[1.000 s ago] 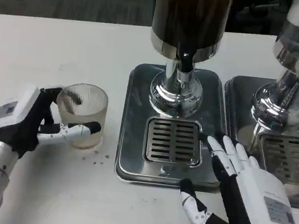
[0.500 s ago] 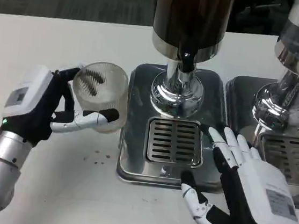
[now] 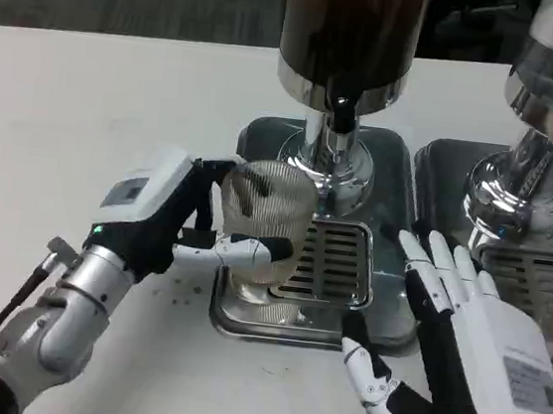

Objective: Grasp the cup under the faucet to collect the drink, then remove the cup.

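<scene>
Ribbed clear plastic forms the cup [image 3: 265,216], which we see held upright in the left hand [image 3: 161,214], with one finger [image 3: 236,254] wrapped across its near side and the black palm against its left wall. We place the cup over the left edge of the steel drip tray [image 3: 244,318], partly covering the left end of the slotted grille [image 3: 335,264]. It sits to the near left of the black faucet [image 3: 342,110], not directly beneath it. We cannot tell whether its base touches the tray.

Above the faucet we note the dark dispenser tank [image 3: 353,21] on its chrome pedestal [image 3: 326,168]. A second chrome dispenser [image 3: 551,118] stands to the right on its own tray [image 3: 439,186].

We find the right hand [image 3: 484,361] at the near right corner of the first tray, fingers spread apart and holding nothing. The white table [image 3: 89,96] carries a few dark specks [image 3: 182,291] near the left hand.
</scene>
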